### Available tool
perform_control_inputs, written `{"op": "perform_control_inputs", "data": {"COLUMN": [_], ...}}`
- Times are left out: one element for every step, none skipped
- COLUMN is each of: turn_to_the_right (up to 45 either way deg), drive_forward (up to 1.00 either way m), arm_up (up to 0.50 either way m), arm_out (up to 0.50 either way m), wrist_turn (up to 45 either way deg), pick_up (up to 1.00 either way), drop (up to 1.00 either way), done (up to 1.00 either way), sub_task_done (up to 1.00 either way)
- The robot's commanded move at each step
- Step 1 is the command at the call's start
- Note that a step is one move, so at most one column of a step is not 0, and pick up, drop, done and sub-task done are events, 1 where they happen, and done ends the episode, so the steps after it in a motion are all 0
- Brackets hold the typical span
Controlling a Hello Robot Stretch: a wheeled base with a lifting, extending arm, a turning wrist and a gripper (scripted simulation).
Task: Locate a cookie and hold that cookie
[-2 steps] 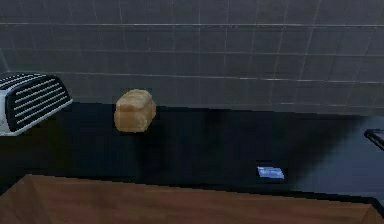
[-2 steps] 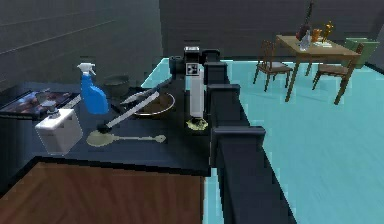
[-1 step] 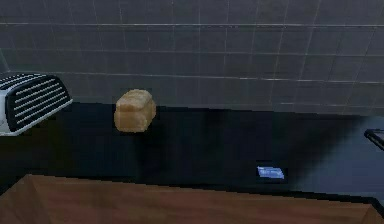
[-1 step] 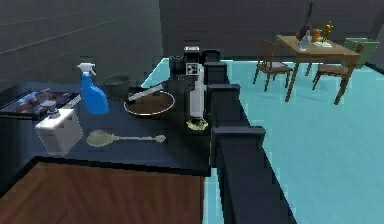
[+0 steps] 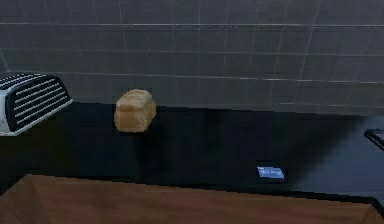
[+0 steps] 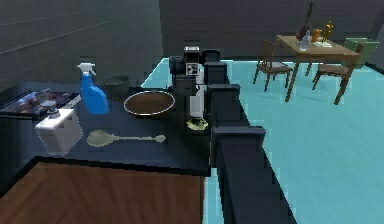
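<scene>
Well, we see a round brown bowl (image 6: 150, 102) on the dark counter (image 6: 150, 152), its inside brown, right of a blue spray bottle (image 6: 93, 92). The arm (image 6: 235, 150) reaches in from the near edge. The gripper (image 6: 198, 112) points down at a small round yellowish thing (image 6: 199, 125) on the counter's right edge. We cannot tell how the jaws stand, nor whether they hold anything.

Black countertop (image 5: 200, 150) runs L to R under a grey tiled wall (image 5: 220, 50). Brown bread loaf (image 5: 135, 110) sits upright, left of centre, near the wall. White slotted toaster (image 5: 30, 100) at far L edge, apart from the loaf. Small flat blue-white item (image 5: 270, 173) lies near the front edge, lower R. Wood cabinet front (image 5: 150, 205) below.
</scene>
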Motion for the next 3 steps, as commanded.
{"op": "perform_control_inputs", "data": {"turn_to_the_right": [0.0, 0.0, 0.0], "drive_forward": [0.0, 0.0, 0.0], "arm_up": [0.0, -0.16, 0.0], "arm_out": [0.0, 0.0, 0.0], "wrist_turn": [12.0, 0.0, 0.0], "pick_up": [0.0, 0.0, 1.0], "drop": [0.0, 0.0, 0.0], "done": [0.0, 0.0, 0.0], "sub_task_done": [0.0, 0.0, 0.0]}}
